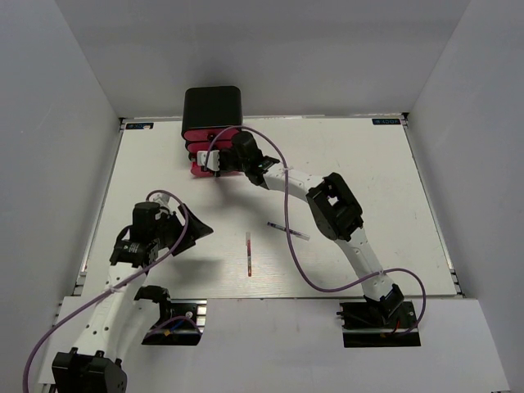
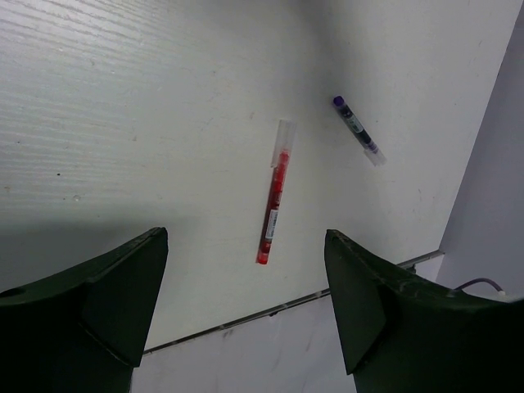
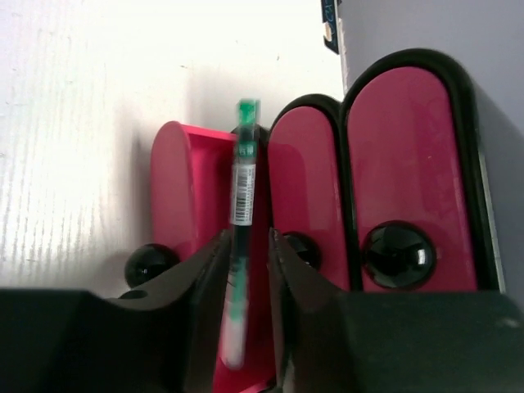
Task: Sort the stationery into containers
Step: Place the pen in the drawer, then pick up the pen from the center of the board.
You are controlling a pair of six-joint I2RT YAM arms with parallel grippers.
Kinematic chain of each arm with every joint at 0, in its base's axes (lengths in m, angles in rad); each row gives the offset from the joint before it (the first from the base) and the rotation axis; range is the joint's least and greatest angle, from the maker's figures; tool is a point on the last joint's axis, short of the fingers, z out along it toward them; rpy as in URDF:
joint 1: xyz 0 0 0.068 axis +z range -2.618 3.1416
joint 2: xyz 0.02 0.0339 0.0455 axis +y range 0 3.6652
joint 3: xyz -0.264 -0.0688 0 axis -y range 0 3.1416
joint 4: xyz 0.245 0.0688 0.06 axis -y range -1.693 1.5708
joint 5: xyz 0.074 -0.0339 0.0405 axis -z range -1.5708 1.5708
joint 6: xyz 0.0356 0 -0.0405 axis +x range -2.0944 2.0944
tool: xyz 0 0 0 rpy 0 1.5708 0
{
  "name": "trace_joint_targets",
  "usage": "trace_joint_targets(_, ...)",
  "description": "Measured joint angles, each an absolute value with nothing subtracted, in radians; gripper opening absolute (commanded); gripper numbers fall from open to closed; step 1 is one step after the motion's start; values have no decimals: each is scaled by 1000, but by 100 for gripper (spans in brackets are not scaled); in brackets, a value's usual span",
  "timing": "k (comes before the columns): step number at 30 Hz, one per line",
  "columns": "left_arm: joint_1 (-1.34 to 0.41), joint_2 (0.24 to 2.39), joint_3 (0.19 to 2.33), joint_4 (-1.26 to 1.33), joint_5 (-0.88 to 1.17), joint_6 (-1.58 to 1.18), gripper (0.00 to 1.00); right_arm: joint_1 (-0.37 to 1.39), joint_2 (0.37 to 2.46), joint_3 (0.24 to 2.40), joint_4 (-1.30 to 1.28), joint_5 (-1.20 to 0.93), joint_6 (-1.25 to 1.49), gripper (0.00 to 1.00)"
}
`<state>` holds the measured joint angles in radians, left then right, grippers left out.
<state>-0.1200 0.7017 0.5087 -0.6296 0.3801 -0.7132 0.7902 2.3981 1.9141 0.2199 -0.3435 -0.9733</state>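
Over the pulled-out drawer [image 3: 170, 192], right gripper [image 3: 246, 246] releases a green pen [image 3: 243, 196]; left gripper [image 2: 246, 295] hangs, jaws spread, near a red pen [image 2: 274, 196] on the table [image 2: 123, 98].

The right arm [image 1: 336, 209] reached far forward and to the left, elbow bent over mid-table, and the right gripper [image 3: 246, 254] was releasing a green pen [image 3: 244, 187], fingers nearly together. The left arm [image 1: 123, 274] sat folded near its base, the left gripper [image 2: 246, 307] pointed downward with jaws spread wide
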Motion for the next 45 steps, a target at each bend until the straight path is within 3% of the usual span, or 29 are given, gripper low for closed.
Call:
trace_joint_targets(7,-120,766,557,-637,390,-688,88,787,2398,1850,218,-350,-978,36)
trace_joint_targets(10,-120,796,593,-644,396,-671,85,786,2391,1834,215,-349,-962,24)
trace_joint_targets(11,-120,805,605,-644,402,-664,83,785,2379,1818,216,-347,-940,13)
trace_joint_targets(14,-123,838,628,-638,417,-649,72,777,2297,1743,207,-339,-858,0)
trace_joint_targets(17,-139,883,633,-614,435,-642,51,754,2166,1660,193,-326,-748,0)
trace_joint_targets(20,-176,944,633,-593,439,-633,42,713,2004,1572,171,-311,-648,0)
trace_joint_targets(21,-196,966,635,-587,440,-629,42,695,1943,1538,156,-310,-619,25)
trace_joint_targets(22,-215,989,635,-579,442,-627,42,679,1890,1511,130,-309,-587,33)
trace_joint_targets(25,-305,1076,653,-565,431,-632,50,630,1780,1439,69,-304,-540,40)
trace_joint_targets(29,-466,1214,720,-552,381,-665,74,596,1696,1273,-7,-294,-494,41)
trace_joint_targets(31,-554,1284,767,-553,333,-696,76,586,1664,1171,-52,-288,-473,41)
trace_joint_targets(37,-749,1492,891,-602,176,-788,74,551,1573,1021,-118,-278,-427,41)
trace_joint_targets(45,-885,1689,1003,-707,-18,-880,56,492,1409,940,-101,-281,-395,41)
